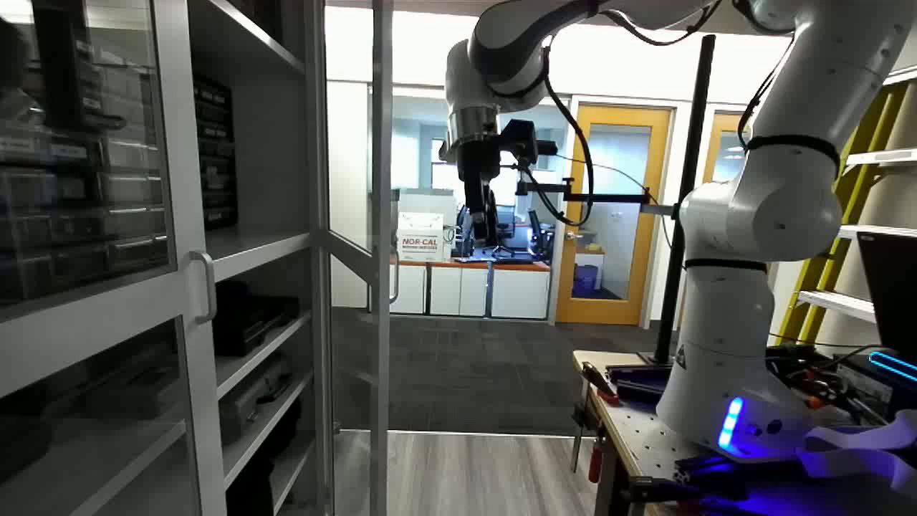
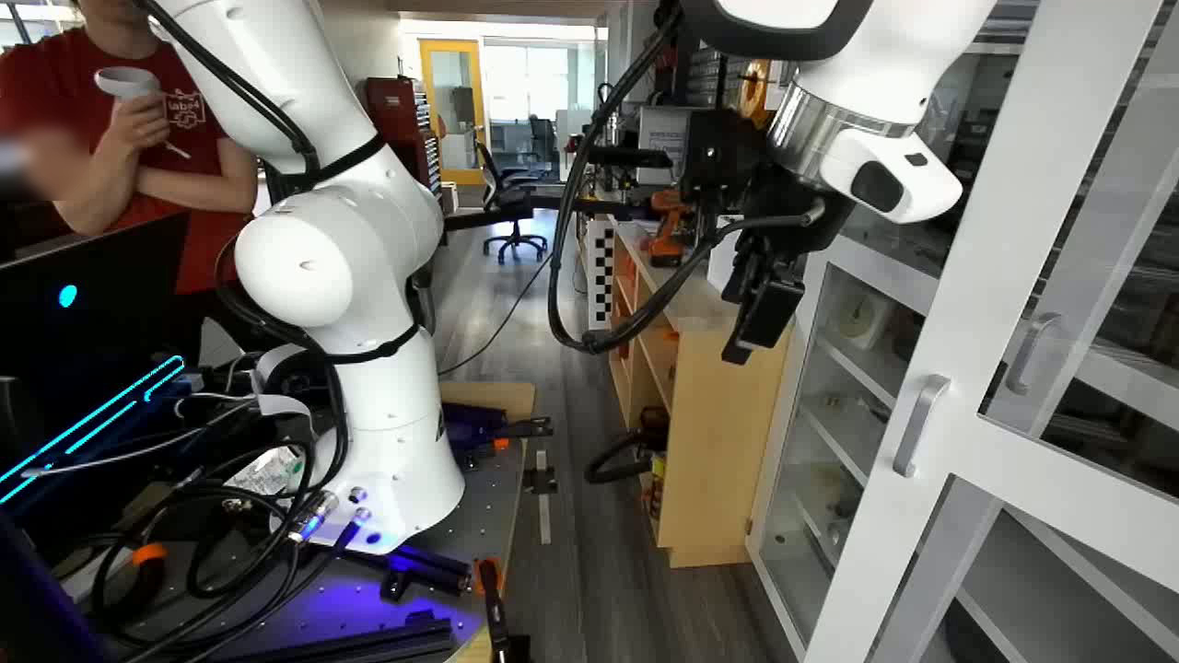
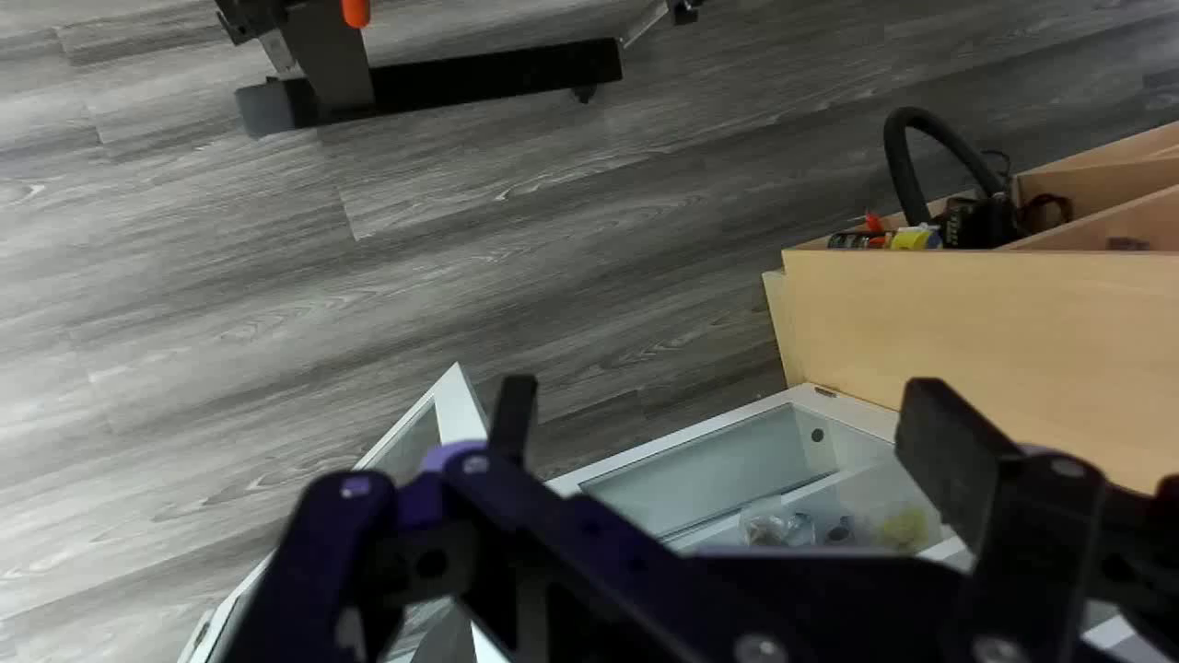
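Observation:
My black gripper (image 3: 728,424) stands open in the wrist view, with nothing between its fingers. It points downward in midair in both exterior views (image 1: 483,231) (image 2: 751,343). Closest to it is a tall white cabinet (image 2: 976,276) with glass doors. One glass door (image 1: 382,287) is swung outward, with a metal handle (image 1: 395,276) near its free edge. A further handle (image 1: 208,287) is on the nearer door. Seen from the wrist, the bottom corner of a white door frame (image 3: 458,405) lies by the left finger, apparently well below it; contact is not visible.
A wooden shelf unit (image 2: 709,442) adjoins the cabinet, with a black hose (image 3: 907,166) sticking out. My base stands on a workbench (image 1: 630,437) with cables and clamps. A person in red (image 2: 207,198) stands behind the arm. A yellow ladder (image 1: 824,272) leans nearby.

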Available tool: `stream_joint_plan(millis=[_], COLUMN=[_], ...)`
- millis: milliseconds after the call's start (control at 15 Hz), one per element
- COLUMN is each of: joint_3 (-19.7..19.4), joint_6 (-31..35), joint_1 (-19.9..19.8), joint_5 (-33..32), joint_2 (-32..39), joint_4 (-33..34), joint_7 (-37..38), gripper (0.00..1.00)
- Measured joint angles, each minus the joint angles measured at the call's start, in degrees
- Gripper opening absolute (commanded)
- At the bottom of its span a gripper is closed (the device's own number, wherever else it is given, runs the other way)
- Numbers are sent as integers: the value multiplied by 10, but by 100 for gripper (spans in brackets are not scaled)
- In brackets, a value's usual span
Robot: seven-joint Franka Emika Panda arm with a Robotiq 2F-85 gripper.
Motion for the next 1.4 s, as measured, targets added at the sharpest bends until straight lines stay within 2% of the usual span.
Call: stream_joint_plan(millis=[1067, 1400], joint_3=[3, 3], joint_6=[4, 67], joint_1=[-2, -4], joint_5=[0, -2], joint_2=[1, 1], joint_4=[0, -6], joint_7=[-3, -38], gripper=[100, 100])
